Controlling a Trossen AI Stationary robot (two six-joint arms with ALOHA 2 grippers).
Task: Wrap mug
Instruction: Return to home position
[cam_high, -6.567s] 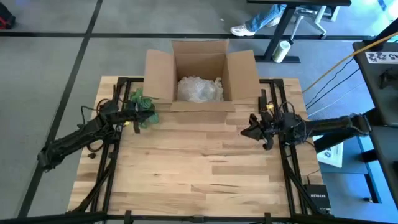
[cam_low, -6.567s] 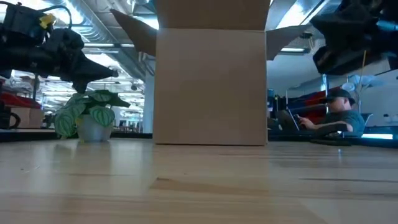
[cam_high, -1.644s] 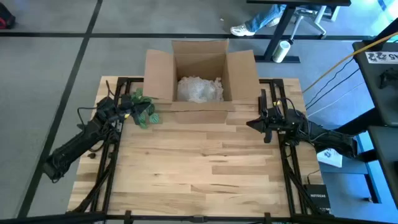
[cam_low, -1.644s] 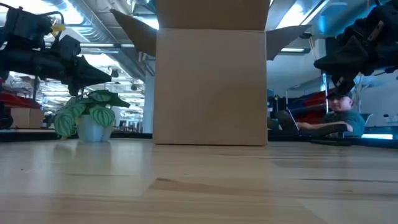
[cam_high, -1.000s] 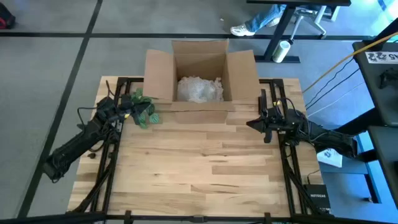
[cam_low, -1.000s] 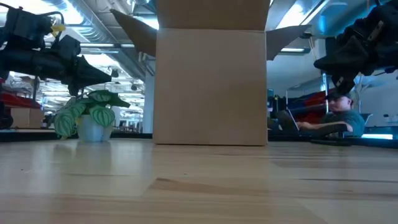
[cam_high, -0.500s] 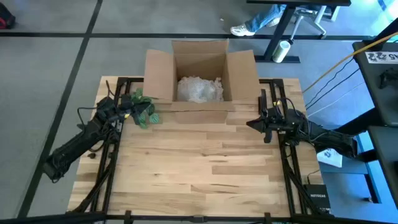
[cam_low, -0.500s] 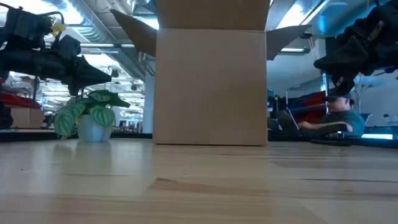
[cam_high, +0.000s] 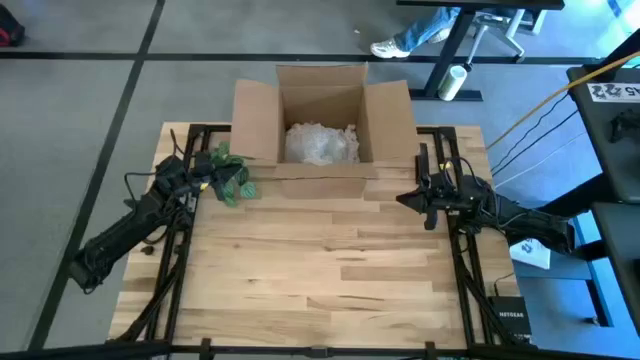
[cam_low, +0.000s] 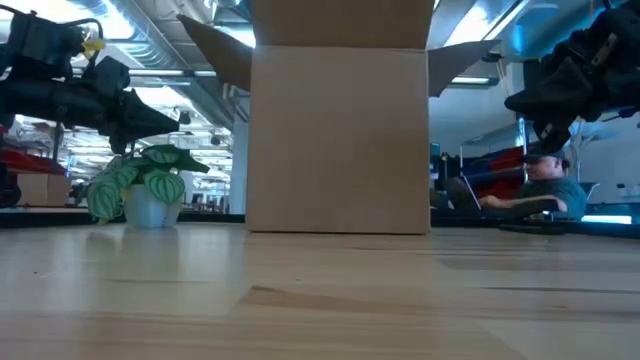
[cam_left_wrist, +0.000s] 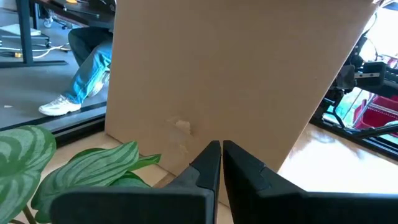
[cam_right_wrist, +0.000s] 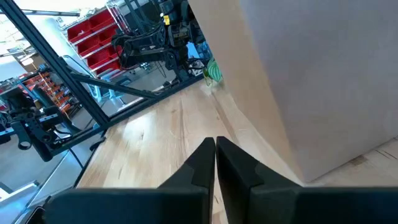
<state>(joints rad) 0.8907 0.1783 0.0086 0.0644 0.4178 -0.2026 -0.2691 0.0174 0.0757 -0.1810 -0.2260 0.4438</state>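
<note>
High view: cardboard box (cam_high: 320, 168) sits at far middle of desk (cam_high: 320, 270), flaps open; bubble-wrap bundle (cam_high: 320, 142) lies inside on box floor, mug itself hidden under the wrap. Small potted plant (cam_high: 228, 175) stands just beside box's left front corner. Left arm (cam_high: 130, 225) lies along desk's left edge, left jaws up by the plant. Right arm (cam_high: 500, 208) comes in from right edge, right jaws near box's right front corner, apart from it. Low view: box front fills the middle, plant in its pale pot (cam_low: 140, 190) to one side. Both arms hang above desk level, left arm over the plant, right arm on the opp. side. A person (cam_low: 545, 185) sits in the room behind. Left wrist view: left jaws clenched, fingers (cam_left_wrist: 205, 171) pressed together w/ nothing between, aimed at a plain box wall; plant leaves close by, a person's legs and white shoe (cam_left_wrist: 59, 106) beyond desk. Right wrist view: right jaws clenched too, fingers (cam_right_wrist: 202, 165) together and empty, pointing along desk past box's side wall; left arm and plant show farther off, red bins (cam_right_wrist: 93, 31) in the bkgd.
</note>
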